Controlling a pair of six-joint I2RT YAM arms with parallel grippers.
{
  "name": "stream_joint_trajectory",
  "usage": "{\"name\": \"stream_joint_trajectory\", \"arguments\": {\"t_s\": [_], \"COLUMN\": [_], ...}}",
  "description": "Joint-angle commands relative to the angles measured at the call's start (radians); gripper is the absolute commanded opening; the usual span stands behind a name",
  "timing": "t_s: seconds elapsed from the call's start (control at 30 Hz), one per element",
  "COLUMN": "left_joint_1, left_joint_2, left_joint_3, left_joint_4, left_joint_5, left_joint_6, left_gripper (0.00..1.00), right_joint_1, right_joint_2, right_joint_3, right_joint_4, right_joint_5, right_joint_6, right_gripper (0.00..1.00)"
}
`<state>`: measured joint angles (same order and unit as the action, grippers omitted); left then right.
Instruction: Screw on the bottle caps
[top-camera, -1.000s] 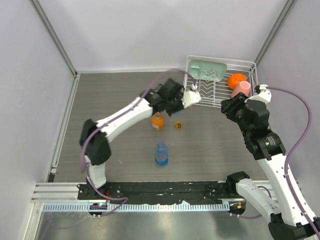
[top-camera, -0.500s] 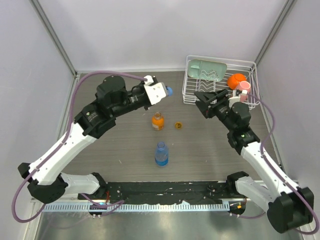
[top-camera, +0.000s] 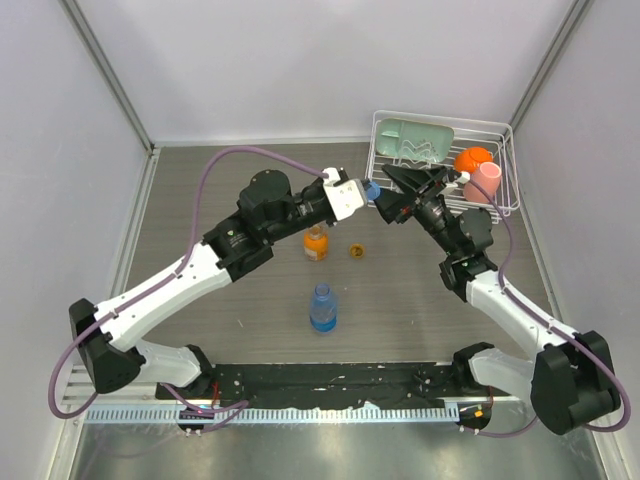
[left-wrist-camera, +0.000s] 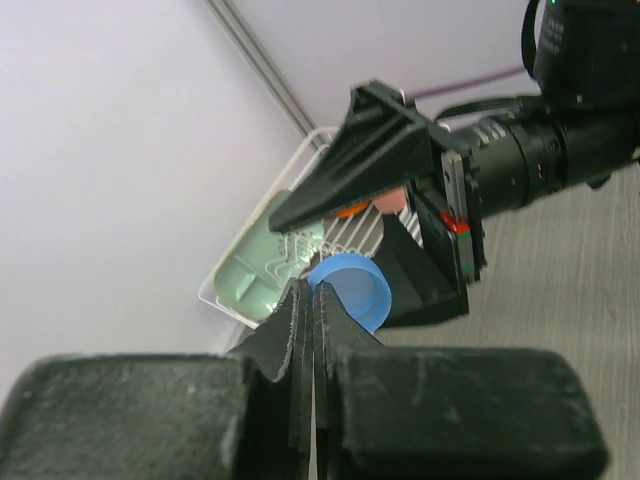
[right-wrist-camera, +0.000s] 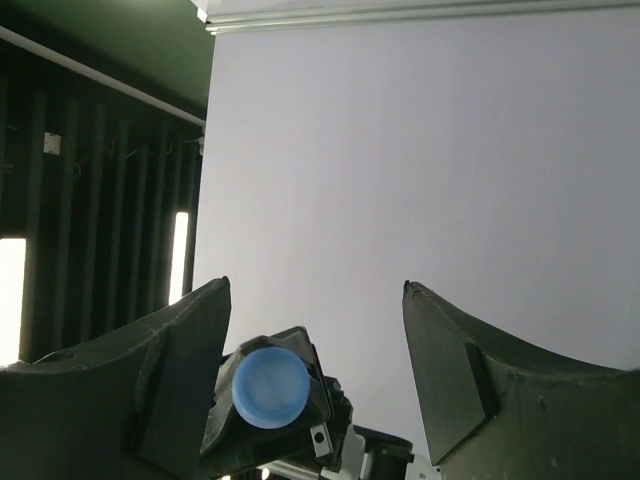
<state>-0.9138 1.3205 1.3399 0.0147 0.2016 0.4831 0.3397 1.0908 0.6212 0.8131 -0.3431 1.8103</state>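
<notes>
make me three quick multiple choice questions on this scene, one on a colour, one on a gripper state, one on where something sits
1. What colour is the cap that the left gripper holds?
A. orange
B. blue
C. pink

2. The right gripper is:
A. open
B. shut on the cap
C. shut on nothing

3. The orange cap lies:
A. in the right gripper
B. on the table beside the orange bottle
C. screwed onto that bottle

Answers:
1. B, the cap pinched at the tips of the left gripper's shut fingers is blue in the left wrist view.
2. A, its jaws stand wide apart in the right wrist view and grip nothing.
3. B, the top view shows it flat on the table next to the orange bottle, with a gap between them.
</notes>
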Motion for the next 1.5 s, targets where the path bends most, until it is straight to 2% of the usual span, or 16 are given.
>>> {"name": "stream_joint_trajectory", "arguments": {"t_s": [0.0,0.63,1.03,1.47], "left_joint_1": [-0.010,-0.028,-0.048,-0.050], "left_joint_2": [0.008,0.042,0.045,0.040], "left_joint_3": [0.024,-0.045,-0.064,-0.108], "left_joint_4": [0.151,0.229,0.235,0.277], "left_joint_5": [-0.013,-0.074,-0.102,-0.125], "left_joint_6": [0.018,0.040,0.045,0.072], "left_gripper": [0.00,0.00,0.00,0.00], "right_joint_1": [0.021,0.055,0.056,0.058], "right_joint_2": [0.015,-0.009,-0.042,-0.048], "right_joint_3": [0.014,0.018,0.034,0.028], "right_joint_4": [0.135,0.167,0.116,0.124], "right_joint_5": [-0.039,-0.007,0.009,0.013], "right_joint_6": [0.073,0.035,-0.032,-0.028], "right_gripper": [0.75,0.71,0.60,0.42]}}
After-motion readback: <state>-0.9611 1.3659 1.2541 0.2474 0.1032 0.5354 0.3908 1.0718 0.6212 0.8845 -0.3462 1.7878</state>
